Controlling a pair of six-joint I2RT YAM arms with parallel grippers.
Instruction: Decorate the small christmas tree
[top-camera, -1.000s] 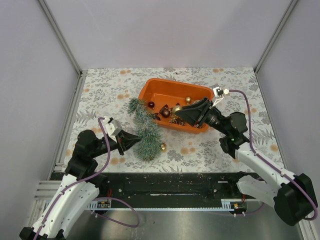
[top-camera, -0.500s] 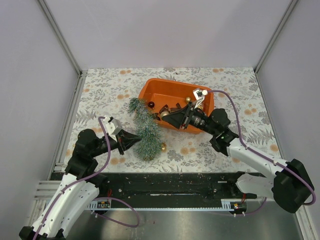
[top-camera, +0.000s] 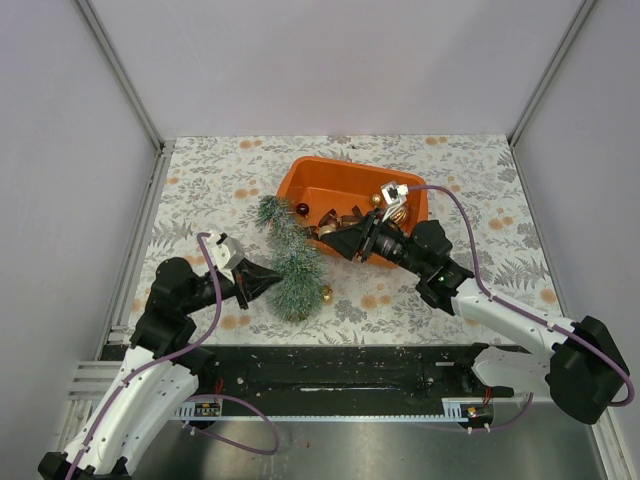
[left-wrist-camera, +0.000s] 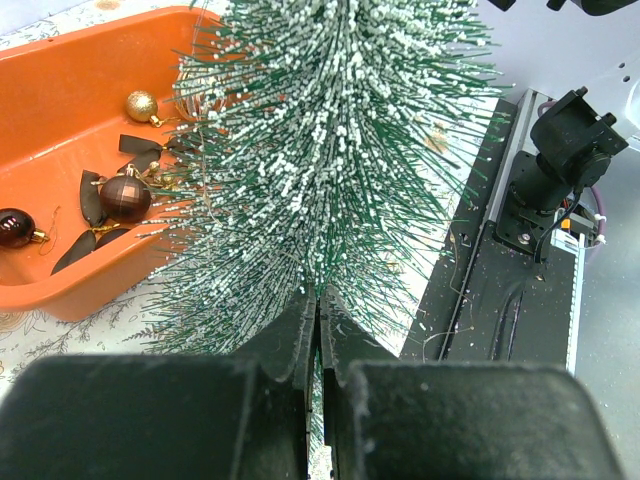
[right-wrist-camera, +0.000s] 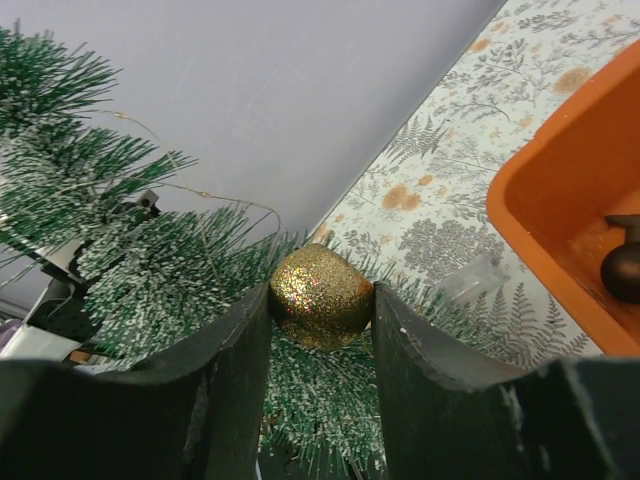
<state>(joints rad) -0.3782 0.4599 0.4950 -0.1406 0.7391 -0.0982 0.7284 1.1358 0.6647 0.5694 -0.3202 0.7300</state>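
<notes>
Mid-hanging: right gripper (top-camera: 335, 243) pinches a gold bauble (right-wrist-camera: 322, 295) by the tree (top-camera: 290, 262), which stands beside the tray (top-camera: 300, 180), left gripper (left-wrist-camera: 318, 310) clamped partway up it, so next it probably needs easing into the needles.

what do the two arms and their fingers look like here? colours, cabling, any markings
Both are alike. The left arm and right arm have white shell links with black joint housings. The left gripper and right gripper are matte black wedges, each tapering to two flat black fingers. A purple cable loops loose along each arm. No markings are legible.
</notes>
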